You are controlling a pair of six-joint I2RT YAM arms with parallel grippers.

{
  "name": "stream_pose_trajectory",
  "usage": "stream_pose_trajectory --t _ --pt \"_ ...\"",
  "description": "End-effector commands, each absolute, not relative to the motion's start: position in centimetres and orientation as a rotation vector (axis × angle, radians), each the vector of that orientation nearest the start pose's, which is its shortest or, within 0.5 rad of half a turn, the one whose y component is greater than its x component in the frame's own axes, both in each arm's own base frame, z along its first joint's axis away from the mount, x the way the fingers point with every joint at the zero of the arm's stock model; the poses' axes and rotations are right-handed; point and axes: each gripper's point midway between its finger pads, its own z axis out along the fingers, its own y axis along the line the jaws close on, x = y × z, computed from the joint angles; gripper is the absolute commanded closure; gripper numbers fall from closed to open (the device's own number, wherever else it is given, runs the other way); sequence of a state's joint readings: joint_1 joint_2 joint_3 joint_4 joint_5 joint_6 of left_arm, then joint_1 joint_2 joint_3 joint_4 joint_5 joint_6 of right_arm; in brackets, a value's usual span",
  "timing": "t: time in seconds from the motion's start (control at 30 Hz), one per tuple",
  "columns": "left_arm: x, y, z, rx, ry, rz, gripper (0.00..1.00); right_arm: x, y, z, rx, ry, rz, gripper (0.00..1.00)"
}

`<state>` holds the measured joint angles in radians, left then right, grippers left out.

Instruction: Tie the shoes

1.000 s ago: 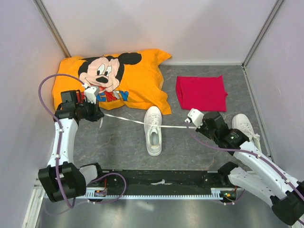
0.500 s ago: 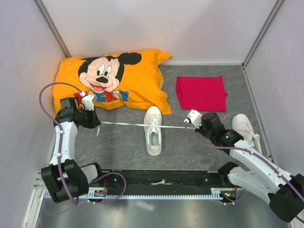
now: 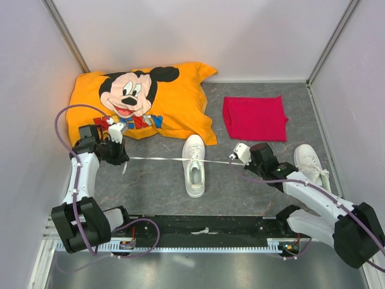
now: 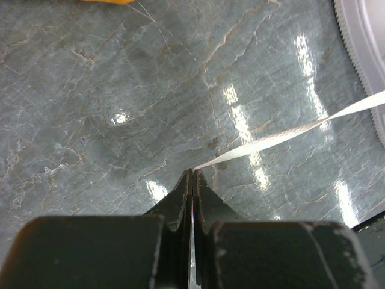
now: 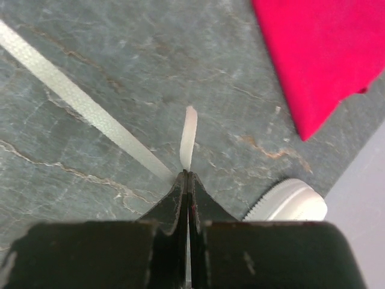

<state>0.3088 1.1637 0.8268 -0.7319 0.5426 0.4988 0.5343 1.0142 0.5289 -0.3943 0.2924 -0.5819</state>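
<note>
Near the middle of the grey stone surface (image 3: 156,186) lay one white shoe (image 3: 194,165), its far end just beside the corner of the orange pillow (image 3: 180,114). Its lace (image 3: 156,159) ran out sideways in both directions, drawn into one nearly straight line across the shoe.

On the left, the left hand (image 3: 124,158) was closed tight on the lace's end, close to the pillow's near edge. Seen from its wrist, the left hand (image 4: 192,174) had its fingertips pressed together with the thin white lace (image 4: 289,129) running out from between them over the stone.

On the right, the right hand (image 3: 232,160) was closed just as tightly on the other end. From its own wrist, the right hand (image 5: 187,176) showed a short stub of lace (image 5: 188,135) poking past the pinched tips.

The second shoe (image 3: 311,161) sat by the right edge, partly behind the right arm. A folded red cloth (image 3: 255,117) lay toward the far right corner, a small gap away from the pillow.
</note>
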Motion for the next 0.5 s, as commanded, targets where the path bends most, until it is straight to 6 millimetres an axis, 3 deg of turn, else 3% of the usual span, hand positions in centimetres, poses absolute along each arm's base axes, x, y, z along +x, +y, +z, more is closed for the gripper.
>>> stream_pose_trajectory --t 0.0,0.13,0.33,0.43,0.47 --pt "25.2 0.2 9.1 0.57 2.441 -0.347 0.98 25.9 7.6 6.3 -1.263 2.14 -0.327 1.0" --pt "24.8 -1.7 7.7 0.644 2.465 -0.392 0.98 26.3 9.5 5.3 -1.316 2.163 -0.217 1.0" --pt "25.1 -3.0 4.8 0.691 2.51 -0.385 0.98 26.3 12.3 3.7 -1.357 2.217 -0.034 1.0" --pt "25.4 -3.7 4.1 0.693 2.52 -0.395 0.92 26.4 13.1 3.1 -1.36 2.237 0.017 0.99" --pt "25.4 -3.9 3.9 0.696 2.521 -0.404 0.88 26.3 13.3 3.0 -1.365 2.239 0.029 0.92"
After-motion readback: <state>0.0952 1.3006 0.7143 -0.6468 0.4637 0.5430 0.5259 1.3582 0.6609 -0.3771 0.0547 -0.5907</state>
